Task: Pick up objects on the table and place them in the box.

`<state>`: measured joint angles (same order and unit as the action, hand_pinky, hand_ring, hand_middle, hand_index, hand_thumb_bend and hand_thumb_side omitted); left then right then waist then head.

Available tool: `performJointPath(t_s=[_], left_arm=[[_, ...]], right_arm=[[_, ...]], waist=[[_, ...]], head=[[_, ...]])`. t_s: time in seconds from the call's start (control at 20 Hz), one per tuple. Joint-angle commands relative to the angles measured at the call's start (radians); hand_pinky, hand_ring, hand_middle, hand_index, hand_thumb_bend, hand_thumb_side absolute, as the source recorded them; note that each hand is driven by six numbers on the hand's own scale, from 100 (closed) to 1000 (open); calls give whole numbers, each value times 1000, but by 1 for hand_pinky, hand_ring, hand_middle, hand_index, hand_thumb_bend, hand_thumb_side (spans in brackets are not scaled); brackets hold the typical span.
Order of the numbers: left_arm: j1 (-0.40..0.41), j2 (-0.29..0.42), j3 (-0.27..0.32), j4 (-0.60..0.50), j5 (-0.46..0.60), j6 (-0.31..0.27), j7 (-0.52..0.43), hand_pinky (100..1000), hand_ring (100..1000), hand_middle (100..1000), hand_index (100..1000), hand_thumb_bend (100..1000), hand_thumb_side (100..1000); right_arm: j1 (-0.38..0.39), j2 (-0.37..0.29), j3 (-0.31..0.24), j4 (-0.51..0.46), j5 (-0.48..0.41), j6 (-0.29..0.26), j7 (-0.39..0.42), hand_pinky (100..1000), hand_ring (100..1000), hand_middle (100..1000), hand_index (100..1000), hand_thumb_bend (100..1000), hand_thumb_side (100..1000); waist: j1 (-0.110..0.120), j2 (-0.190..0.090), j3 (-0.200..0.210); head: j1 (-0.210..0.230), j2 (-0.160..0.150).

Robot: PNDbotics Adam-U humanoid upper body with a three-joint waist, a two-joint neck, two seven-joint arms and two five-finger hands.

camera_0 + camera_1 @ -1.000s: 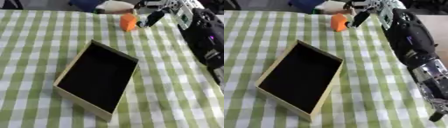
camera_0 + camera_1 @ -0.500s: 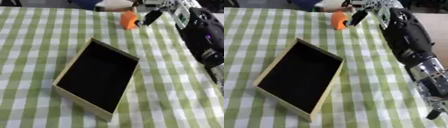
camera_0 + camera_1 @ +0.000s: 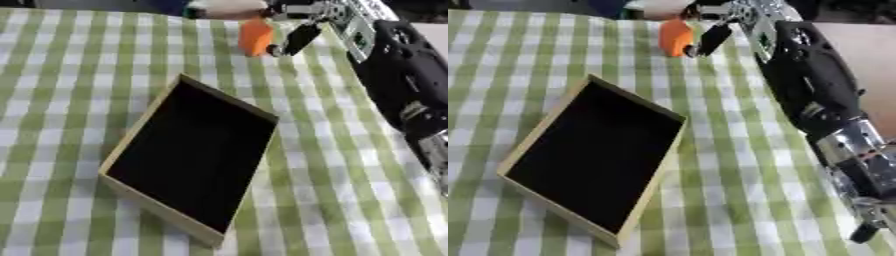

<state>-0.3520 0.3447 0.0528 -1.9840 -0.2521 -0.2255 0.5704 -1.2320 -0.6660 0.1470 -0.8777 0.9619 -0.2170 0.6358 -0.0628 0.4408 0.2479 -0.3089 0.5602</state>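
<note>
Left eye view
Scene: your right robot hand point(image 3: 302, 30) reaches to the far edge of the bench point(image 3: 79, 75), at an orange block point(image 3: 255, 37).
Block: it stands on the green check cloth, well beyond the box point(image 3: 188, 155), near the far edge.
Robot hand: one dark finger angles down just beside the block's right face; you cannot tell whether the fingers have closed on it.
Box: open, dark inside, lying askew mid-bench, nothing in it.

Right eye view
Block: the same orange block point(image 3: 675, 37), small and blunt-cornered; it looks light and stiff, probably smooth-sided.
Hold: pinch it across two opposite flat faces, low on the body, since a small smooth piece may squirt out of a high or corner grip.
Right arm: it runs up the right side from the lower corner to the block.
Left robot hand: in neither view.
Risk: a sideways nudge could send the block off the far edge.
</note>
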Motion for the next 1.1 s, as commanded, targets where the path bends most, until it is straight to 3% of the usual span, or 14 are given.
performJointPath(t_s=[0.05, 0.6, 0.95, 1.1], left_arm=[[-10, 27, 5, -16, -5, -2, 3, 754, 702, 755, 750, 444, 645], [-12, 31, 5, -16, -8, 1, 1, 753, 701, 754, 748, 442, 646], [-23, 30, 5, -16, -7, 1, 2, 753, 700, 754, 748, 438, 645], [-26, 30, 4, -16, -7, 0, 2, 753, 699, 754, 747, 437, 645]], right_arm=[[-27, -35, -14, -28, 1, 2, -16, 990, 987, 924, 1000, 242, 461], [-52, -40, -26, -42, -11, 14, -50, 980, 977, 917, 1000, 214, 477], [-45, -32, -15, -35, -30, 9, -27, 979, 980, 920, 1000, 216, 473], [-44, -30, -13, -33, -31, 9, -14, 981, 983, 925, 1000, 176, 446]], waist=[[5, -18, 2], [4, -12, -2], [1, 5, 9], [-2, 11, 12]], head=[[-4, -21], [-10, -30], [-28, -47], [-32, -53]])
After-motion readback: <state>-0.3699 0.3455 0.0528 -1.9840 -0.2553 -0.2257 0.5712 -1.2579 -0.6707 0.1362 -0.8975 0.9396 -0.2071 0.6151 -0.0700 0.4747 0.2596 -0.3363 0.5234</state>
